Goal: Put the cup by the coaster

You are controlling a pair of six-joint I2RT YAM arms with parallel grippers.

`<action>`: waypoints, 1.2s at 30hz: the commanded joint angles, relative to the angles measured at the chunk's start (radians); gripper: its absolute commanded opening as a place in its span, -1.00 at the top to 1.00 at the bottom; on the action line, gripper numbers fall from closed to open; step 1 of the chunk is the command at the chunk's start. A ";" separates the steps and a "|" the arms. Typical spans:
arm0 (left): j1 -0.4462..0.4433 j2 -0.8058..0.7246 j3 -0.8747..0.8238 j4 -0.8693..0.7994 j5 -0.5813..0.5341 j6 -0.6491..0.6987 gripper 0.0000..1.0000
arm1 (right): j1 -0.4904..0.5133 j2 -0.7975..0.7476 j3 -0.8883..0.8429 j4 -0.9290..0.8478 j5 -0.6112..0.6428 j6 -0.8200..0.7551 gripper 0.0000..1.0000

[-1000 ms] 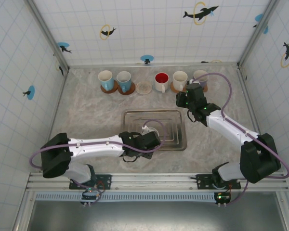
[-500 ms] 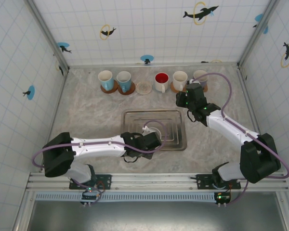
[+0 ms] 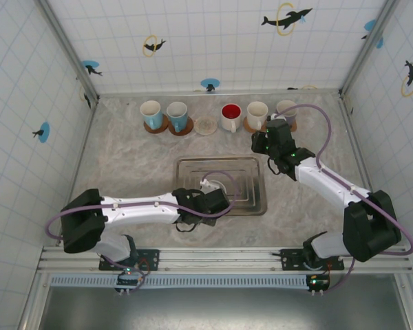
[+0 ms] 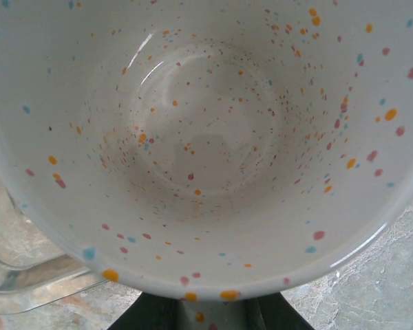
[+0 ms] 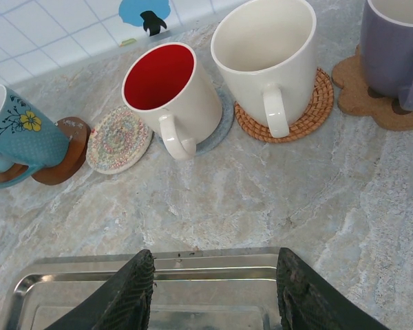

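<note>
A white cup speckled with orange, pink and blue dots sits in the metal tray, its mouth facing the left wrist camera. My left gripper is shut on the cup's handle, which shows between the two dark fingers. From above, the cup lies at the tray's middle with the left gripper at its near side. The bare round woven coaster lies in the back row, also the coaster left of the red-lined mug. My right gripper hangs open over the tray's far edge, holding nothing.
Along the back wall stand a white-and-teal cup, a blue flowered cup, a red-lined mug, a cream mug and a purple mug, each on its own coaster. Bare marbled tabletop lies between the row and the tray.
My left gripper's jaws have closed onto the cup's handle, and the cup has shifted only slightly in the tray. The right arm has not moved.
</note>
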 commanded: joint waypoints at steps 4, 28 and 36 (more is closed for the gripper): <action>0.003 -0.065 0.053 0.000 -0.095 -0.031 1.00 | -0.006 -0.063 -0.037 0.040 -0.001 0.000 0.00; 0.317 -0.048 0.225 0.063 -0.055 0.219 1.00 | -0.007 -0.134 -0.079 0.064 -0.045 -0.004 0.01; 0.435 0.063 0.363 0.092 0.010 0.322 1.00 | -0.013 -0.135 -0.082 0.063 -0.046 -0.010 0.00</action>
